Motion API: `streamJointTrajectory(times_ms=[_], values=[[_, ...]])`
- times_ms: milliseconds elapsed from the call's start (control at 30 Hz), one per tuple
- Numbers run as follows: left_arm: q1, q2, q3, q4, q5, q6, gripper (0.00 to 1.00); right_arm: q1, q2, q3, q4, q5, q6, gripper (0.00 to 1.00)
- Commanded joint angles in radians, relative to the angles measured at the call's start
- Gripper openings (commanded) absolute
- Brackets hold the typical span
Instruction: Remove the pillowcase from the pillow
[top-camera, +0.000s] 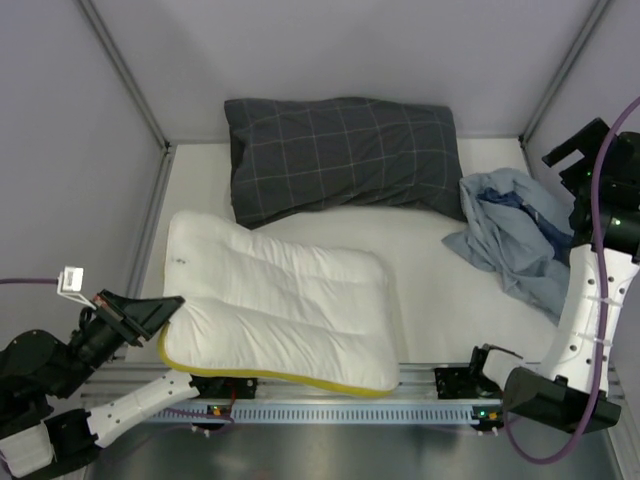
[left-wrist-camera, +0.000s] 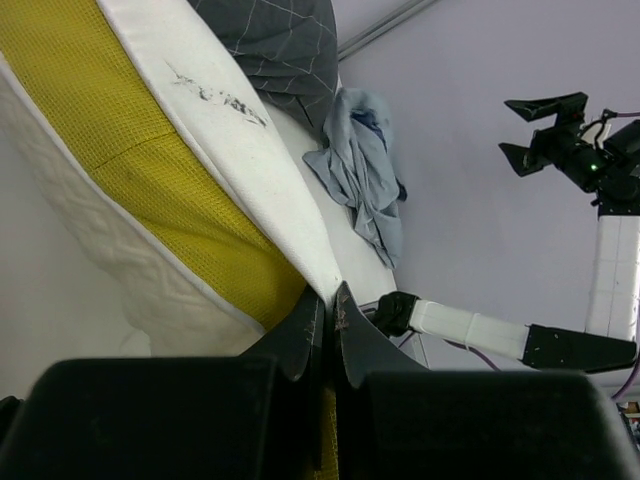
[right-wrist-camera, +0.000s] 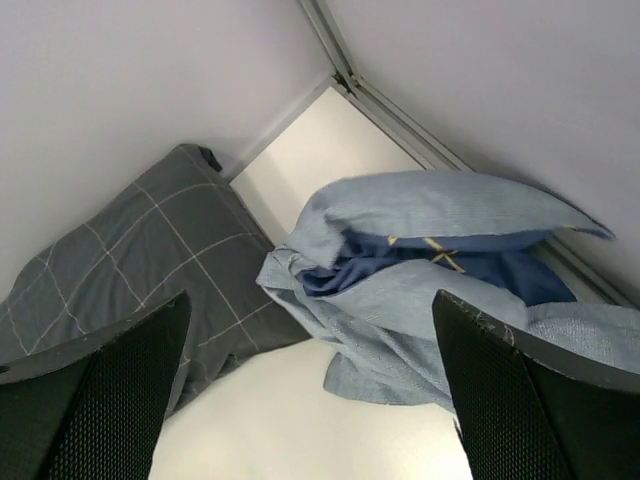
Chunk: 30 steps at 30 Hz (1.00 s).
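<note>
Your left gripper (left-wrist-camera: 330, 300) pinches the pillow (top-camera: 280, 300) at its yellow edge. Your right gripper (right-wrist-camera: 310, 300) stands spread wide above the crumpled pillowcase (top-camera: 510, 235), holding nothing.

The pillowcase (right-wrist-camera: 430, 210) runs off the right wrist view's right edge, its print buried in folds.

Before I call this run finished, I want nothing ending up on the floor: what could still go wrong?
The left end effector is shut on the pillow at its corner by the table near edge; released, the pillow might slide off. The pillowcase lies bunched beside the right arm, under the open right end effector, so a retreat could snag it.
</note>
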Motion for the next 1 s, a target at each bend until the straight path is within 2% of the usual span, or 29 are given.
streamJointTrajectory(times_ms=[0, 100, 133, 200, 233, 267, 300, 367, 400, 433, 467, 500, 533, 633, 767, 967], values=[[-0.004, 0.017, -0.004, 0.093, 0.002, -0.003, 0.0, 0.017, -0.039, 0.079, -0.016, 0.034, -0.034, 1.0], [-0.004, 0.006, -0.012, 0.097, 0.003, -0.007, 0.0, 0.038, -0.033, 0.085, -0.013, -0.096, -0.038, 1.0], [-0.003, 0.006, -0.017, 0.097, 0.003, -0.009, 0.0, 0.083, -0.03, 0.072, 0.013, -0.162, -0.034, 0.99], [-0.004, 0.007, -0.026, 0.098, 0.008, -0.012, 0.0, 0.159, -0.028, -0.005, 0.062, -0.292, -0.019, 0.92], [-0.003, 0.009, -0.029, 0.103, 0.01, -0.014, 0.0, 0.271, -0.02, -0.036, 0.094, -0.314, -0.013, 0.88], [-0.003, 0.012, -0.035, 0.109, 0.014, -0.012, 0.0, 0.332, -0.016, -0.104, 0.11, -0.324, -0.004, 0.75], [-0.003, 0.013, -0.038, 0.122, 0.02, -0.009, 0.0, 0.493, -0.011, -0.144, 0.124, -0.309, 0.002, 0.68], [-0.004, 0.021, -0.044, 0.139, 0.029, -0.001, 0.0, 0.639, -0.007, -0.283, 0.197, -0.292, 0.008, 0.51], [-0.004, 0.027, -0.041, 0.144, 0.033, 0.0, 0.0, 0.777, -0.004, -0.324, 0.219, -0.249, 0.015, 0.43], [-0.004, 0.033, -0.037, 0.155, 0.039, 0.005, 0.0, 0.839, 0.007, -0.367, 0.232, -0.218, 0.018, 0.38], [-0.003, 0.035, -0.034, 0.161, 0.042, 0.006, 0.0, 0.891, 0.015, -0.44, 0.264, -0.192, 0.028, 0.28], [-0.003, 0.043, -0.025, 0.167, 0.046, 0.009, 0.0, 0.987, 0.029, -0.467, 0.271, -0.14, 0.039, 0.21], [-0.003, 0.047, -0.018, 0.182, 0.052, 0.014, 0.0, 1.028, 0.036, -0.493, 0.28, -0.126, 0.042, 0.18], [-0.003, 0.066, -0.012, 0.198, 0.06, 0.029, 0.0, 1.14, 0.055, -0.542, 0.297, -0.077, 0.048, 0.19], [-0.003, 0.084, -0.11, 0.193, 0.024, 0.023, 0.0, 1.18, 0.023, -0.542, 0.303, -0.074, 0.021, 0.57], [-0.003, 0.099, -0.317, 0.164, -0.096, -0.066, 0.0, 1.183, -0.014, -0.554, 0.268, -0.058, 0.001, 0.61]])
